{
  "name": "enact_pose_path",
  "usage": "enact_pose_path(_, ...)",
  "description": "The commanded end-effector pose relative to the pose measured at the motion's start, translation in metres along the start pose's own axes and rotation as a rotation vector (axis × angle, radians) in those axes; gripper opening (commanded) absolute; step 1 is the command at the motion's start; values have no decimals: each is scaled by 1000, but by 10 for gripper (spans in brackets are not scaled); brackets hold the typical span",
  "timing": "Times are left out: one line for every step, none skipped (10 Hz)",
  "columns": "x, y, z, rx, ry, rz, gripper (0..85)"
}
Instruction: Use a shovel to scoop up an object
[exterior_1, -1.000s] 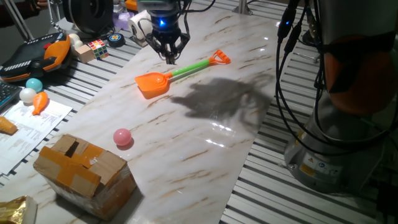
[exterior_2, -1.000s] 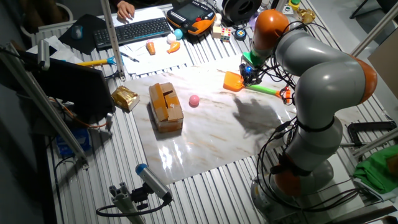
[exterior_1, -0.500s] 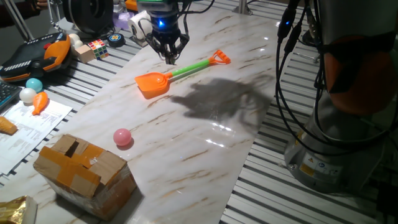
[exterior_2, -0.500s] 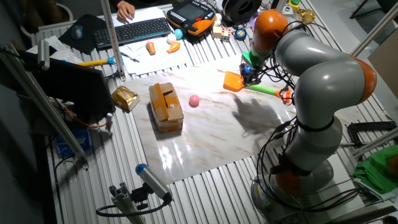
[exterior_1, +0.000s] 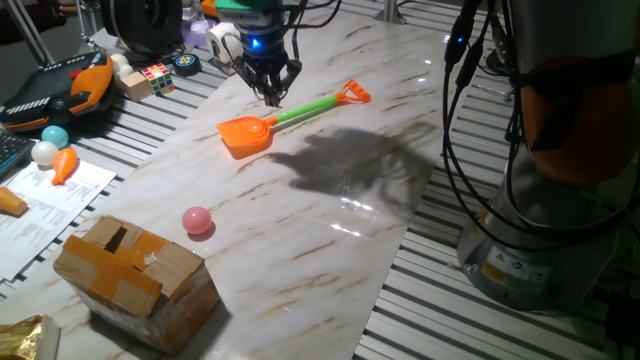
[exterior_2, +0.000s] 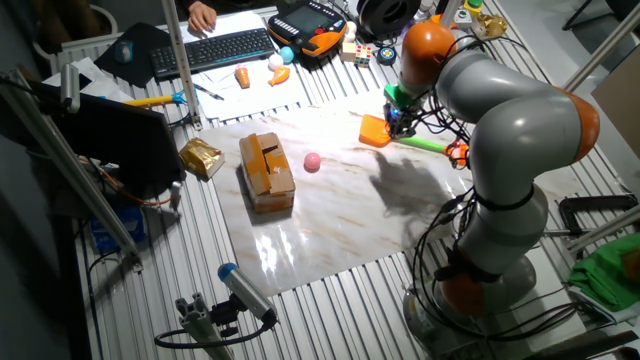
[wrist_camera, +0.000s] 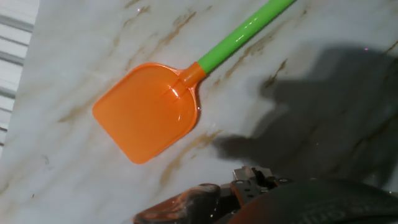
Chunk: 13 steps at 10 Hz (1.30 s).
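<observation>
One fixed view. Marble-patterned board (exterior_1: 330, 215) on a slatted table.
- Shovel (exterior_1: 285, 118): lies flat on the board, orange blade toward the camera's left, light green shaft running up-right to an orange D-shaped end. Nothing holds it.
- Gripper (exterior_1: 272, 92): hangs above the board just behind the shaft near the blade, fingertips drawn close together to a point; holds nothing.
- Pink ball (exterior_1: 197, 220): rests on the board, well apart from the shovel, near a taped cardboard box (exterior_1: 135, 268).
- Off the board, at left: white ball (exterior_1: 44, 152), teal ball (exterior_1: 54, 135), puzzle cube (exterior_1: 157, 77).

The other fixed view.
- Arm (exterior_2: 520, 120): grey with orange joints, bends over the far side of the board.
- Gripper (exterior_2: 398, 124): sits over the shovel (exterior_2: 405, 137) beside the blade; how far the fingers stand apart cannot be told here.
- Pink ball (exterior_2: 312, 161): on the board between the cardboard box (exterior_2: 266, 172) and the shovel, touching neither.
- Keyboard (exterior_2: 213, 48): beyond the board.

Hand view.
- Shovel (wrist_camera: 149, 109): blade fills the centre-left, flat on the marble, green shaft leaving at the upper right. Blade empty.
- Dark gripper parts show blurred at the lower edge; fingertips not distinguishable.
- Pink ball: outside this view.
</observation>
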<state>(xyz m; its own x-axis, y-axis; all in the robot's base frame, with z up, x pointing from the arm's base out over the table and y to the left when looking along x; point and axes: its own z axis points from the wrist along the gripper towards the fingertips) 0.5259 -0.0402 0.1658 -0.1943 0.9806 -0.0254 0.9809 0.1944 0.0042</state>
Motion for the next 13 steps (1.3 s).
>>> enact_pose_path(-1, 1, 1, 2, -5, 37, 7)
enact_pose_path(-2, 1, 1, 2, 1, 80, 7)
enact_pose_path(-4, 0, 1, 1, 11, 131, 7)
enact_pose_path(-6, -2, 2, 4, 29, 181, 7)
enact_pose_path(-9, -4, 2, 13, 53, 207, 7)
enact_pose_path(-11, -7, 5, 12, 62, 213, 7)
enact_pose_path(-13, -7, 7, 8, 56, 213, 7)
enact_pose_path(-16, -7, 7, 7, 45, 230, 7)
enact_pose_path(-19, -6, 6, 5, 52, 260, 7)
enact_pose_path(-22, -8, 6, 9, 66, 267, 7)
enact_pose_path(-27, -9, 5, 12, 80, 278, 7)
enact_pose_path(-30, -9, 5, 14, 85, 287, 7)
enact_pose_path(-31, -8, 6, 13, 74, 293, 7)
